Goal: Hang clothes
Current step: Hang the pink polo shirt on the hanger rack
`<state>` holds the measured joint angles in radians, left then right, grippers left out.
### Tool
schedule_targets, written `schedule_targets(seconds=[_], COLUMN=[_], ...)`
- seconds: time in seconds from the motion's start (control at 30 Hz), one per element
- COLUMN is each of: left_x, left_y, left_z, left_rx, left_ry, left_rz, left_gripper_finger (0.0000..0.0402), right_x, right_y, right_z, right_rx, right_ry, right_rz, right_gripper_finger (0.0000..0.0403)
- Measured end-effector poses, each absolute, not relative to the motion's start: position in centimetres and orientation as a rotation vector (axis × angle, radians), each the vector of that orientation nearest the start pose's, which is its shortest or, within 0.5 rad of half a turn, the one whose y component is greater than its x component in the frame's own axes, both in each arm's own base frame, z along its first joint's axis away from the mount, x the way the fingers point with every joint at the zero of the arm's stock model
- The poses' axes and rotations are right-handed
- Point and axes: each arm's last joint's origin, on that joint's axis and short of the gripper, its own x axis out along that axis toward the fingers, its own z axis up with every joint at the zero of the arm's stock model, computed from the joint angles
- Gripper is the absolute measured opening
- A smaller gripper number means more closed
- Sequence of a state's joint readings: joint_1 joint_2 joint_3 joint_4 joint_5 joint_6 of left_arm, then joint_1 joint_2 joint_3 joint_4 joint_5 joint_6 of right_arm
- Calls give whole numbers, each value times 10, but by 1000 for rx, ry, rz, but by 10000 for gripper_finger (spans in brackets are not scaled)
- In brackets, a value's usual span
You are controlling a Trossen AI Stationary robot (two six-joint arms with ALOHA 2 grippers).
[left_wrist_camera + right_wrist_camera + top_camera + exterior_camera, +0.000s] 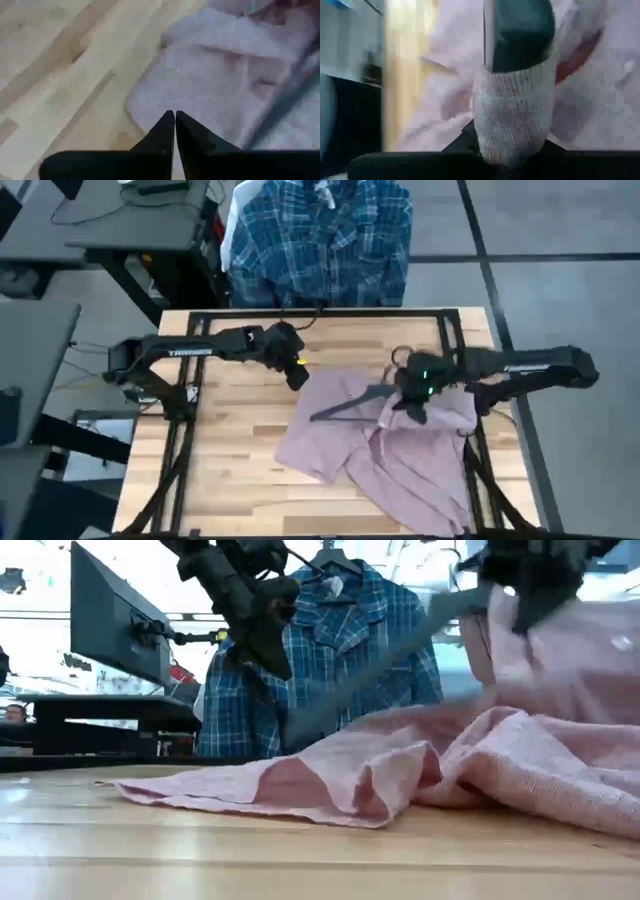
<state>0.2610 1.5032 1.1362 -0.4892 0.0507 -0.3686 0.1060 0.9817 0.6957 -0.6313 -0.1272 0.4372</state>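
The dusty pink shirt (385, 450) lies crumpled on the wooden table's right half, its right part lifted (565, 650). A dark hanger (345, 405) slants up from over the shirt to my right gripper (415, 395), which is shut on pink cloth. My left gripper (297, 375) is shut and empty, raised above the shirt's far left corner (150, 100); it also shows in the low view (270, 645). The blue-and-white plaid shirt (320, 240) hangs behind the table's far edge, with white cloth (232, 230) beside it. My right gripper is shut on a bunched fold of the pink shirt (512, 115); the cloth hides the fingertips. The dark hanger (520, 35) sticks out of this fold, ahead of the fingers. That part of the shirt hangs lifted from the gripper, while the rest lies on the table (330, 780).
A black frame (320, 312) runs along the table's far edge and down both sides. Bare wood (220, 450) lies on the table's left and near parts. A desk with a monitor (110, 630) stands beyond the table at the left.
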Motion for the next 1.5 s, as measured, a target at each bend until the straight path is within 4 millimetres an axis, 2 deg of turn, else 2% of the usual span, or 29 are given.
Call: schedule_targets(seconds=[0.17,0.23,0.47,0.63,0.77,0.9,1.0,1.1,1.27,1.4,1.5], left_x=[307,308,321,334,357,390,416,440,476,487,486], left_y=[77,76,74,80,92,102,111,117,125,128,125], left_z=[262,263,276,283,270,244,228,221,198,179,179], left_rx=[-509,-522,-584,-588,-507,-400,-290,-185,-95,-32,33], left_ry=[796,786,627,523,575,658,685,669,691,814,867], left_rz=[358,347,156,21,-64,-170,-212,-249,-294,-356,-418], left_gripper_finger=[0,0,2,39,84,118,126,128,128,128,128], right_x=[177,172,158,157,158,161,163,167,170,171,170], right_y=[68,80,98,104,103,100,94,90,87,86,86], right_z=[218,217,219,217,216,217,216,217,219,219,218], right_rx=[410,413,421,437,490,569,612,665,715,724,735], right_ry=[900,886,857,864,867,858,853,837,811,810,810], right_rz=[21,-19,-23,-32,-67,-118,-162,-199,-212,-221,-227], right_gripper_finger=[22,22,22,22,22,22,22,22,22,22,22])
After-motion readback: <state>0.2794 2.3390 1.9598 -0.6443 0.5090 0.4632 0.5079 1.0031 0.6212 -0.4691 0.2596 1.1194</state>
